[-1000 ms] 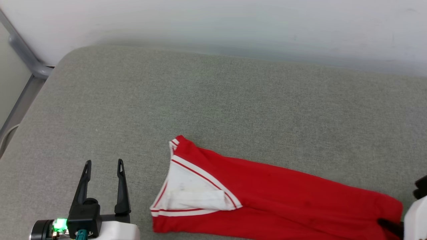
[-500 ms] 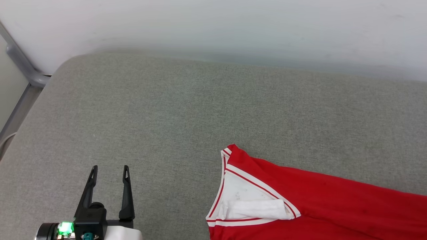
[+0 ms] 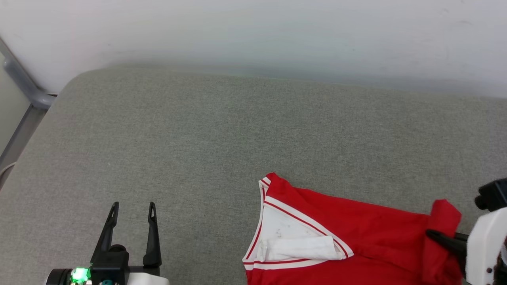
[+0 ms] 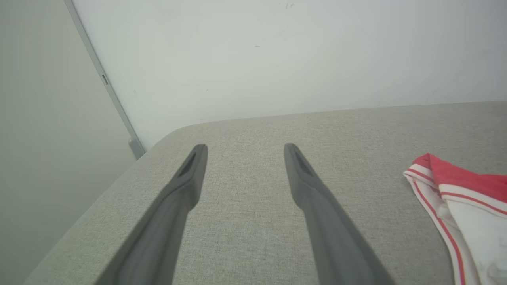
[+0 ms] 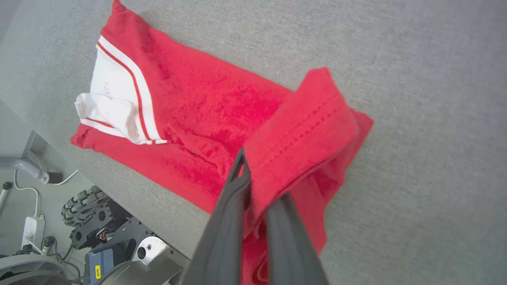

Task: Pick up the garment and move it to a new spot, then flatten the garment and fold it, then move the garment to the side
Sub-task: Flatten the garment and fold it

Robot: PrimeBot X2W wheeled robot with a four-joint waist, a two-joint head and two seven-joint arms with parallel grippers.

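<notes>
The garment [image 3: 356,233], a red jersey with a white panel [image 3: 295,241] and red-white striped trim, lies folded lengthwise on the grey cushion at the lower right. My right gripper [image 3: 433,237] is shut on the garment's hem end, which is lifted and bent back over the rest. The right wrist view shows that red hem [image 5: 301,130] draped over my right gripper [image 5: 259,186], hiding one fingertip. At the lower left my left gripper [image 3: 132,206] stands open with nothing in it, well left of the garment. Its own view has the left gripper [image 4: 244,147] over bare cushion and the striped trim [image 4: 431,190] at the right edge.
The grey upholstered cushion [image 3: 222,130] runs back to a white wall [image 3: 253,31]. A grey metal rail [image 3: 23,87] stands past the cushion's left corner. Below the cushion's near edge the right wrist view shows my wheeled base [image 5: 99,221] and cables [image 5: 27,186].
The garment slid to the right across the cushion. Since then its right end has been raised and turned back toward the left by my right gripper, which has come into view. The left gripper barely moved.
</notes>
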